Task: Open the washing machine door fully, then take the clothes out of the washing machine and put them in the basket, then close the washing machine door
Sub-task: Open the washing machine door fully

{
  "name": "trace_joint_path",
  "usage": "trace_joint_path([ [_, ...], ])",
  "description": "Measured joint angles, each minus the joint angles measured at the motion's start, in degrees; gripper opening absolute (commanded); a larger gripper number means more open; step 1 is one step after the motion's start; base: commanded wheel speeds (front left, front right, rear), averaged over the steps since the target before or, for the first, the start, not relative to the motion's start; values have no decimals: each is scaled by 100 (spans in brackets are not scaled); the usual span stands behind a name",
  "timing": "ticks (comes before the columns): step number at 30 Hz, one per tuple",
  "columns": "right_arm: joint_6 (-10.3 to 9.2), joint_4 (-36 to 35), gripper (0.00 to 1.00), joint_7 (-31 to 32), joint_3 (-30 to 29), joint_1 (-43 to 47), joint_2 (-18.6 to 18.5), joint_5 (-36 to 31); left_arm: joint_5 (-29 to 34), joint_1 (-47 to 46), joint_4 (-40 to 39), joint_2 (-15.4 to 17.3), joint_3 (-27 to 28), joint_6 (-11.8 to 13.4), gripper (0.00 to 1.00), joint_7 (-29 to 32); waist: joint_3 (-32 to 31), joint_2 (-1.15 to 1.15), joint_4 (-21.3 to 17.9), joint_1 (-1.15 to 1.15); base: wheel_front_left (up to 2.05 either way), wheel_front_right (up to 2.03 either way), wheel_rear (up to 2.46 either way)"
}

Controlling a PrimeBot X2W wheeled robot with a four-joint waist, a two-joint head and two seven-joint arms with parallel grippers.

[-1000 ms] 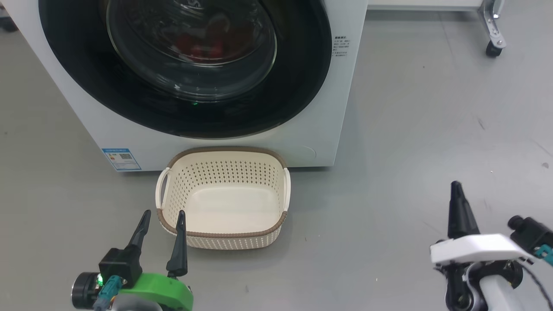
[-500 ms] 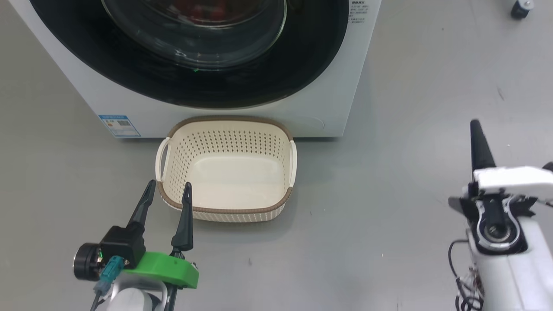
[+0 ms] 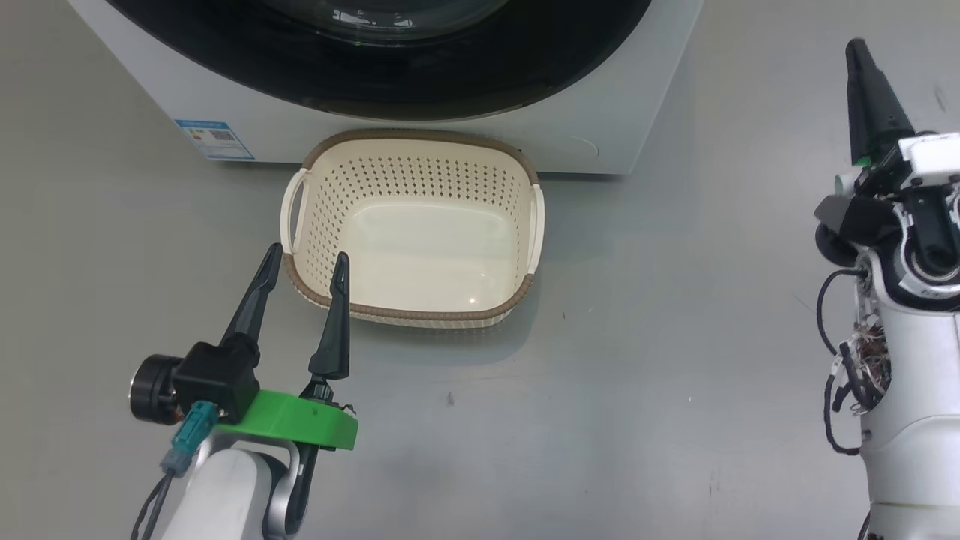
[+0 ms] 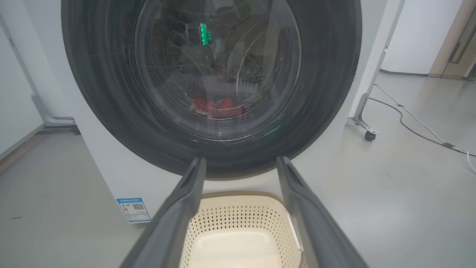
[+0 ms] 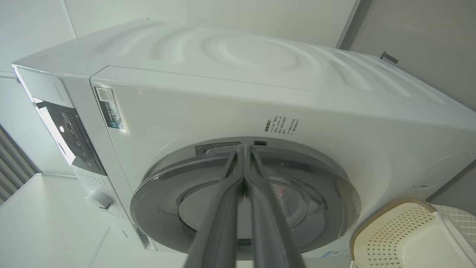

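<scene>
The washing machine [image 3: 592, 112] stands at the top of the head view with the washing machine door [image 3: 390, 86] shut. Through the glass in the left wrist view I see the red clothes [image 4: 215, 108] low in the drum. The cream basket [image 3: 517, 225] sits empty on the floor before the machine. My left gripper [image 3: 306, 259] is open at the basket's near left corner, holding nothing. My right gripper [image 3: 856, 49] is shut and empty, raised at the machine's right side. In the right wrist view its tips [image 5: 243, 149] point at the door's rim [image 5: 160, 193].
A blue label [image 3: 214, 140] marks the machine's lower left front. A metal frame leg on a caster [image 4: 366, 128] and a cable [image 4: 416, 126] lie on the grey floor to the machine's right. The control panel [image 5: 70, 134] runs along the machine's top.
The head camera has tilted down, so the machine and basket slid up the picture. My right gripper has travelled forward toward the machine's right side, still shut. The left gripper stays open by the basket.
</scene>
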Motion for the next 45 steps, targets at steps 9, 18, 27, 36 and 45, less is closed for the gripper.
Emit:
trace_joint_path([
  [9, -360, 274, 0, 661, -99, -859, -433, 372, 24, -255, -120, -36, -162, -100, 100, -1, 313, 0, 403, 0, 0, 0, 0],
  [18, -775, 486, 0, 1158, 47, -1704, -833, 393, 24, -446, -250, -57, -259, -157, 100, -4, 649, 0, 727, 0, 0, 0, 0],
  [27, -973, 757, 0, 1578, 318, -2411, -1169, 269, 23, -547, -315, -73, -360, -209, 100, -25, 935, 0, 1002, 0, 0, 0, 0],
  [36, -1051, 1088, 0, 1824, 470, -2827, -1372, 111, -133, -593, -391, -77, -531, -249, 100, -25, 1115, 0, 1236, 0, 0, 0, 0],
  [45, -1069, 1369, 0, 1912, 464, -3096, -1473, 97, -200, -638, -468, -88, -634, -249, 100, -25, 1212, 0, 1409, 0, 0, 0, 0],
])
